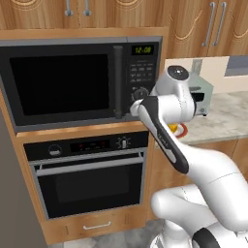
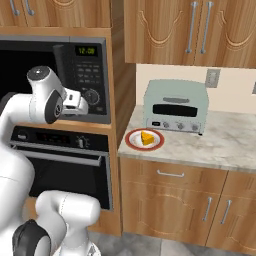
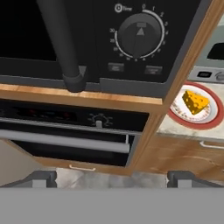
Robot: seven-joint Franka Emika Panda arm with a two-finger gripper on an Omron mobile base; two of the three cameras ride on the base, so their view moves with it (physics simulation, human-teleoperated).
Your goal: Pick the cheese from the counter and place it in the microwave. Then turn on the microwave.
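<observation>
In front of the large black-grey built-in microwave (image 1: 80,85), near the foot of its vertical bar handle (image 3: 61,43), the robot's two-finger end effector (image 3: 111,178) hangs with its dark tips spread wide apart and nothing between them. The small yellow-orange wedge of cheese (image 2: 147,138) lies on a round white plate with a red rim (image 2: 131,141), which sits on the light beige marbled stone tabletop (image 2: 220,145) just in front of the pale-green toaster oven (image 2: 176,106), to the right of the microwave and well apart from the end effector.

The microwave door looks closed and the cheese is untouched, so the step in hand appears to be either opening the door or reaching for the cheese; which one cannot be told. If it is the door, the fingers would do well to close squarely around the bar, not its lower mount, and pull along the door's arc. If it is the cheese, the approach should come from above the plate, gripping the wedge by its flat sides and clearing the cabinet edge between microwave and tabletop.

Counted: one cheese wedge, one plate, one microwave with one round knob (image 3: 140,37) and one green display (image 1: 143,49), one black oven (image 1: 89,172) below it, one toaster oven.
</observation>
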